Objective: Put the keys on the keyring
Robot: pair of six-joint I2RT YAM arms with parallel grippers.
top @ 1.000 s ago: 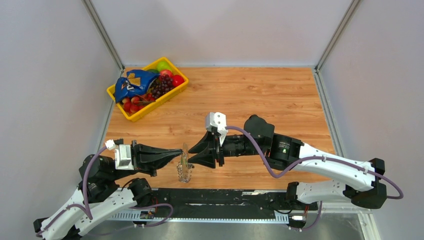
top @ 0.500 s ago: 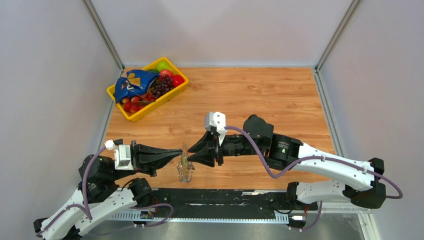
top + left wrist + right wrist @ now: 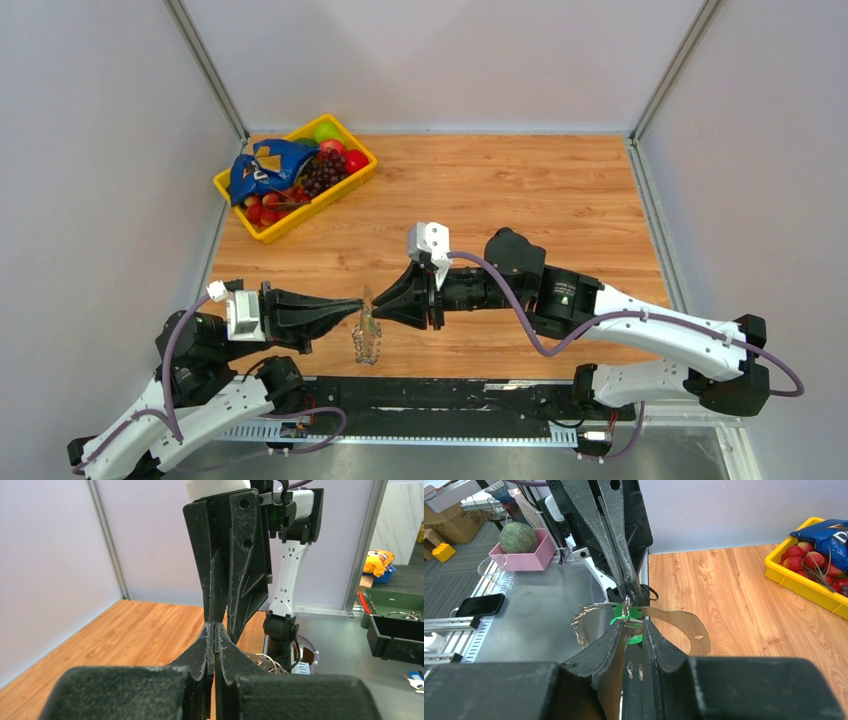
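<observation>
Across the counter point(image 3: 560, 190), the biggest change over the last second is in the right arm point(image 3: 620, 320). It is seen a little further towards the left arm point(image 3: 200, 400) than before, so the two now meet nearly tip to tip above the counter's near edge.

The right gripper point(image 3: 378, 311) is also seen much narrower than a second ago. Its jaws are now only slightly apart and are set either side of the hanging bunch. Whether they already press on anything cannot be told.

The left gripper point(image 3: 358, 311) is unchanged. Its fingers are pressed together, and it appears to be clamped on the top of the keyring point(image 3: 684, 625), which hangs below its tip, clear of the counter.

The keyring's grey band is seen curving away to one side in the right wrist view, with its chain point(image 3: 583, 616) trailing to the other. It has barely shifted.

The one key point(image 3: 636, 639) that can be made out, a tiny green piece, is found just under the left fingertips, in the gap between the right jaws. No other keys can be distinguished.

The narrowing is judged to be a pinch being taken on the key or the ring beside it, while the bunch is held steady by the left gripper. The threading itself is judged not yet done. A fine, well-aligned grip is called for, since so small a piece could easily be missed or twisted aside.
</observation>
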